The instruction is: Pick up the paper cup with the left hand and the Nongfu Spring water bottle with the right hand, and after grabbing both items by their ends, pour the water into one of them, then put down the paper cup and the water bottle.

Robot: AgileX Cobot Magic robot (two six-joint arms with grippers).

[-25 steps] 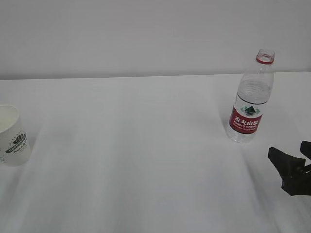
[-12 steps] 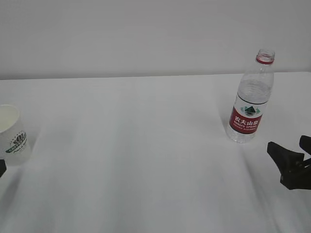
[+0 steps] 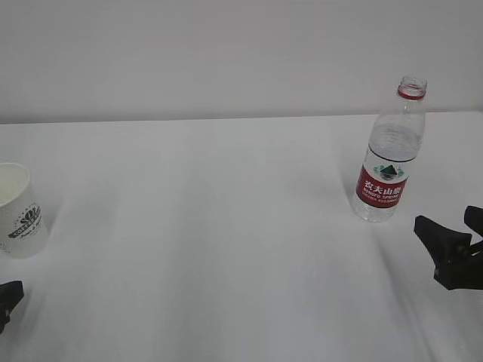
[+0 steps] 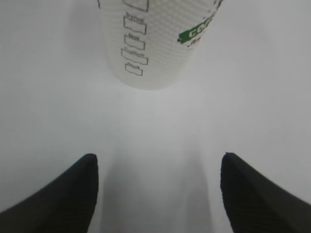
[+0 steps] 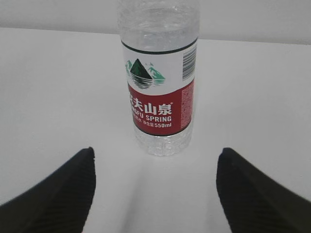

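Observation:
The white paper cup (image 3: 19, 215) with dark green lettering stands upright at the table's far left. In the left wrist view the paper cup (image 4: 155, 43) is ahead of my left gripper (image 4: 158, 158), which is open, empty and apart from it. Both dark tips of the left gripper (image 3: 6, 298) show below the cup. The uncapped Nongfu Spring water bottle (image 3: 389, 158) stands upright at the right. My right gripper (image 3: 450, 223) is open just in front of it. In the right wrist view the bottle (image 5: 159, 87) is centred beyond the right gripper (image 5: 156, 151), untouched. I cannot make out the water level.
The white table (image 3: 226, 249) runs back to a pale wall (image 3: 226, 53). A wide stretch of bare tabletop separates cup and bottle.
A tip of the left gripper has come into the lower-left corner of the exterior view, below the cup. The right gripper has edged slightly toward the bottle. Cup and bottle have not moved.

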